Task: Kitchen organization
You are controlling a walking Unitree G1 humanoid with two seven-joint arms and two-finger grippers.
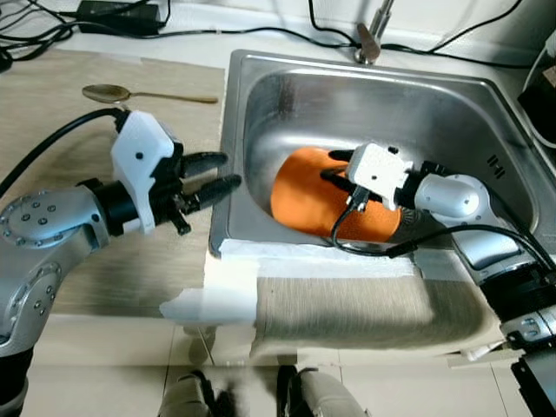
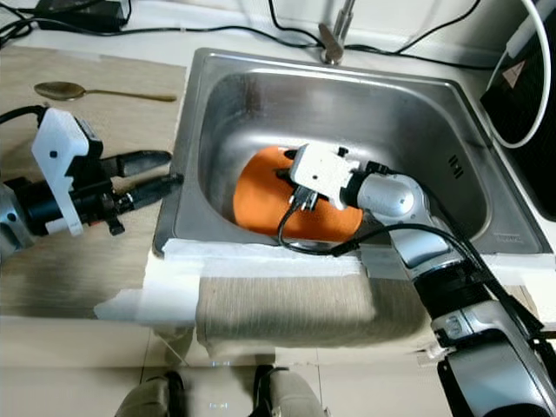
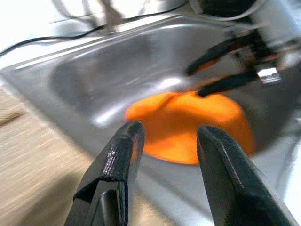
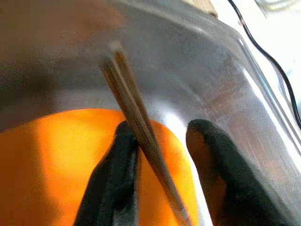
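- a steel sink is set into a wood-grain worktop, with the faucet base at its far rim and black cables running along the back.
- an orange plate lies in the sink basin, toward the near wall and somewhat left of the middle.
- the right gripper reaches down into the sink over the orange plate; its white wrist housing sits above the plate's right part.
- in the right wrist view the two black fingers stand apart over the plate, with thin wooden sticks, probably chopsticks, running between them, lying against one finger; whether they are actually pinched cannot be told.
- the left gripper hovers over the worktop just beside the sink's left rim, pointing toward the basin; its fingers are spread and hold nothing.
- a gold-coloured spoon lies on the worktop behind the left arm, handle pointing toward the sink, well apart from the gripper.
- white tape or paper covers the near edge of the sink and the worktop corner in front of it.
- a black cable loops from the right wrist across the plate's near edge.
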